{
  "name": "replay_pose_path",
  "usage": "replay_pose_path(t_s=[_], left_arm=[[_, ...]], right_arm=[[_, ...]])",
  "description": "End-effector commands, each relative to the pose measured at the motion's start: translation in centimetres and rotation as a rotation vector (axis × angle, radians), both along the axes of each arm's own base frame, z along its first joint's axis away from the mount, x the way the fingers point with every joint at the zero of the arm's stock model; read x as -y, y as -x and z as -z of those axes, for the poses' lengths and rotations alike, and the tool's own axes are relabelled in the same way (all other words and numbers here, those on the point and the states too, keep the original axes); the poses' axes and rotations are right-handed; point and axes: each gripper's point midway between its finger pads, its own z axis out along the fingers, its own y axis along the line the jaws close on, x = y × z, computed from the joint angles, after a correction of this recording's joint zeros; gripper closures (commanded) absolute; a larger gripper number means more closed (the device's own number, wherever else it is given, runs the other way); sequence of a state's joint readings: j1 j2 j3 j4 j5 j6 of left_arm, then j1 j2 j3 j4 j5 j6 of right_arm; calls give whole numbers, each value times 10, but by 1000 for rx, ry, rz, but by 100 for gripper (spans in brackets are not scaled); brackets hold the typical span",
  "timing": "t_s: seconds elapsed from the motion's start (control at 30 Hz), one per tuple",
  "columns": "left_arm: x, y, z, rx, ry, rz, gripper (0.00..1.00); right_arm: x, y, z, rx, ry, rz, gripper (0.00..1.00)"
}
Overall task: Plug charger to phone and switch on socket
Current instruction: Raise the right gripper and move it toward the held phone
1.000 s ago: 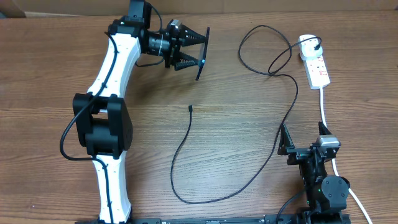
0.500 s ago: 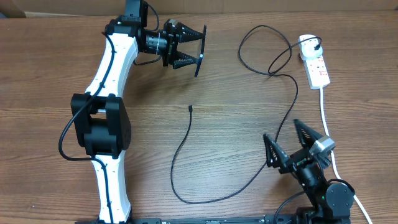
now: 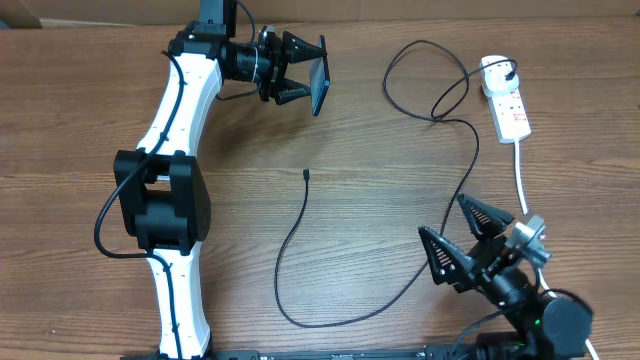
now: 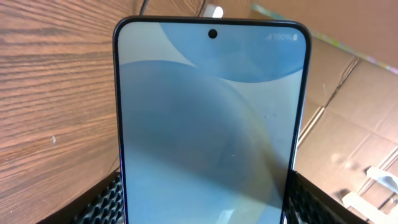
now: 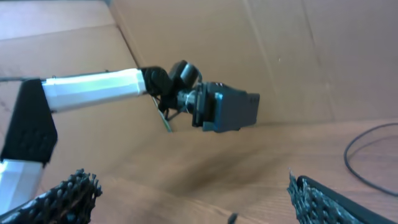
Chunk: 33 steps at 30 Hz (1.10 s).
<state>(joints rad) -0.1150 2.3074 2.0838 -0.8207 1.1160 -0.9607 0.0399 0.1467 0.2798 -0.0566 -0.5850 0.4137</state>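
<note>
The left gripper (image 3: 308, 72) clamps the phone (image 3: 321, 85), raised near the far edge of the table (image 3: 80, 150). The right gripper (image 3: 441, 216), spread wide, sits at the near right corner. The charger (image 3: 305, 190) loops across mid-table, with the socket (image 3: 510, 105) at the far right corner.

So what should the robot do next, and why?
Probably the right end effector, open and empty, should reach for the small black connector tip of the long thin black charger cable on the brown wooden table, because the left end effector holds the slim blue-screened phone up.
</note>
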Motion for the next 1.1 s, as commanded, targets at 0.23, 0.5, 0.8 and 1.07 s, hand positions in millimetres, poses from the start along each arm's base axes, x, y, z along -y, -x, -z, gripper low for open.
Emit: replay_pose_path(t_s=[0.23, 0.5, 0.8, 1.07], left_arm=[[-1, 1, -28, -5, 27, -28, 43], [0, 2, -30, -14, 39, -23, 43], [2, 5, -34, -49, 69, -16, 43], [2, 6, -35, -90, 82, -25, 43]], right_arm=[[-24, -48, -44, -299, 159, -174, 0], [-70, -61, -47, -448, -32, -629, 0], [-51, -116, 28, -760, 82, -108, 0], [-15, -116, 55, -910, 191, 152, 0]])
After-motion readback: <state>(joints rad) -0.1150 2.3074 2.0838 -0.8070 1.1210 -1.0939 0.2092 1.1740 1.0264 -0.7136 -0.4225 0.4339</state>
